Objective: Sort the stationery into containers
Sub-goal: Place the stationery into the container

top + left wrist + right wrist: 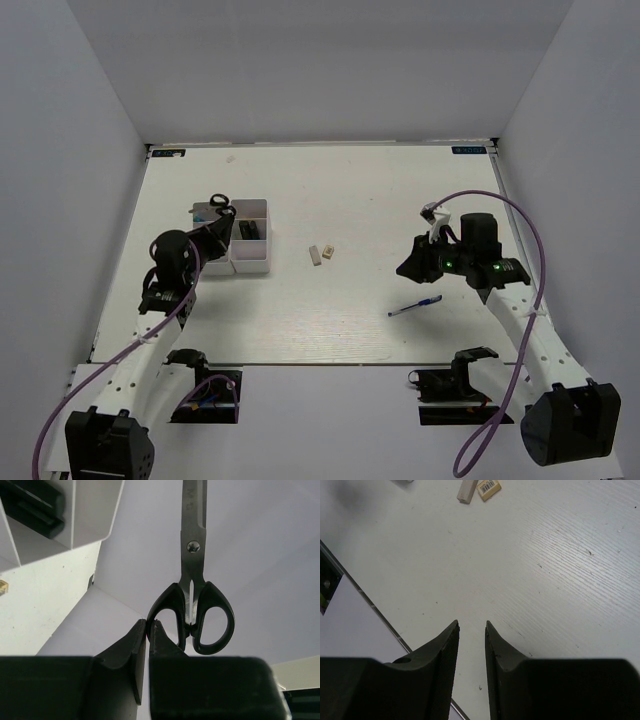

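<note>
Bright, even light is filling a white enclosure.
Soft light from overhead is falling on the tabletop (350,200), throwing only a faint shadow beside the tray (250,266). In the left wrist view the scissors (192,580) are showing sharp against a bluish wall (260,555), the blades catching a mild sheen, while the near fingers (125,655) are blurring into dark shapes. In the right wrist view the tabletop grain is reading crisply and the fingers (445,655) are sinking to near black.

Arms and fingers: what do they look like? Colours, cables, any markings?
White links with black joint housings on both left arm and right arm. A purple cable loops along each. Green lights on the right wrist. The fingers are black tapered wedges.
</note>
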`<act>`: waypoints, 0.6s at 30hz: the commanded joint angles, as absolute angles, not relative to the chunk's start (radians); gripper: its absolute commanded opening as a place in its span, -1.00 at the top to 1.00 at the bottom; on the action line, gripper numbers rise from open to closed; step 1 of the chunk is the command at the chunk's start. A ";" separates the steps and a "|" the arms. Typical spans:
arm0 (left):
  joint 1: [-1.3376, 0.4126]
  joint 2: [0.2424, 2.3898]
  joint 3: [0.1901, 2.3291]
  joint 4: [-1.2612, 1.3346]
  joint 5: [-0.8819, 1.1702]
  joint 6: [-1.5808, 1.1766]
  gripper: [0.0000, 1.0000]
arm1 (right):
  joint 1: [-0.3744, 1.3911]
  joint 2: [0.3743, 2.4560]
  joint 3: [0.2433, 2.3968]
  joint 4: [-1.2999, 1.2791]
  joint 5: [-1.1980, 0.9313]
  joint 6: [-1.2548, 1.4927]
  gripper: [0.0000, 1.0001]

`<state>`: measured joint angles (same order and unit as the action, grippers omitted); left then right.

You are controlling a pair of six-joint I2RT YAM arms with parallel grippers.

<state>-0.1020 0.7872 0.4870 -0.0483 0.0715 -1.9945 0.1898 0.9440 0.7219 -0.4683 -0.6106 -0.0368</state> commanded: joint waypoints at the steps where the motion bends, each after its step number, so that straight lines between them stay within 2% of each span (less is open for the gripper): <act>1: -0.133 0.795 0.558 -0.115 0.022 -2.126 0.99 | 0.183 0.916 0.716 -0.459 -0.637 -0.044 0.37; 5: -0.181 0.813 0.572 -0.149 0.006 -2.129 0.99 | 0.184 0.900 0.713 -0.454 -0.643 -0.041 0.37; 14: -0.324 0.884 0.581 -0.020 -0.054 -2.097 0.99 | 0.184 0.881 0.709 -0.454 -0.650 -0.043 0.37; 18: -0.327 0.848 0.583 -0.089 -0.015 -2.037 0.99 | 0.186 0.871 0.706 -0.456 -0.652 -0.046 0.37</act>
<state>-0.3244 0.8875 0.5434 -0.0711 -0.0151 -1.9949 0.1890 0.8909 0.7212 -0.4686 -0.6308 -0.0368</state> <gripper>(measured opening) 0.173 0.311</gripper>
